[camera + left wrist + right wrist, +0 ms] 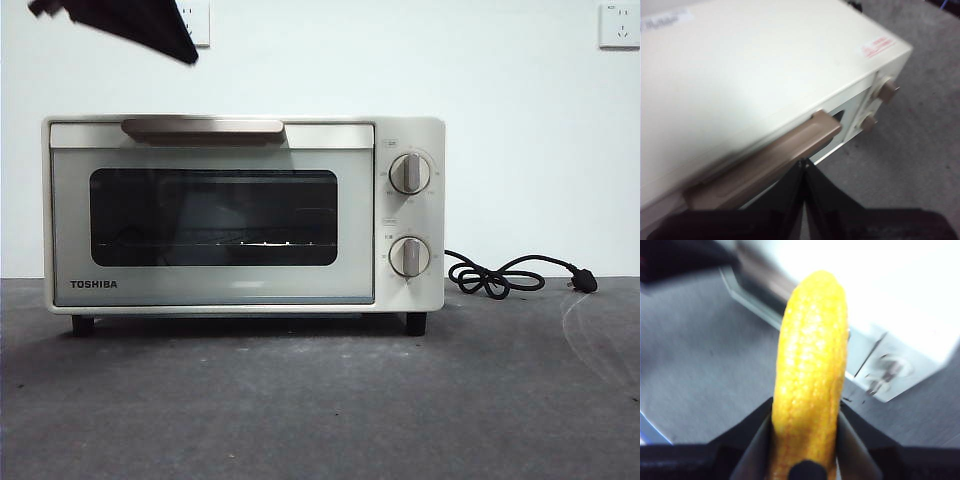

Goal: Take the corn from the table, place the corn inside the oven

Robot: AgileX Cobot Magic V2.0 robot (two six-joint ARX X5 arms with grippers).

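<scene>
1. Front view: the oven [243,213] stands on the table [320,400] with its door up and closed, the beige handle [203,127] along the top edge of the door and two round knobs [409,173] stacked on its right side. A black cord [505,275] lies coiled on the table to the right of it. A black tip of one of my arms [130,25] shows in the top left corner, above the oven. The corn does not show here.

2. Left wrist view: my left gripper [804,170] hangs just beside the oven's handle [765,165], above the cream top of the oven [755,75]. Its two black jaws meet at their tips with nothing between them. The picture is blurred, and I cannot tell if the tips touch the handle.

3. Right wrist view: my right gripper [805,440] is clamped on the corn [810,370], one jaw on each side of the cob's lower part. The cob's free end points toward the oven [890,300], above the grey table [700,360]. This picture is blurred too.
</scene>
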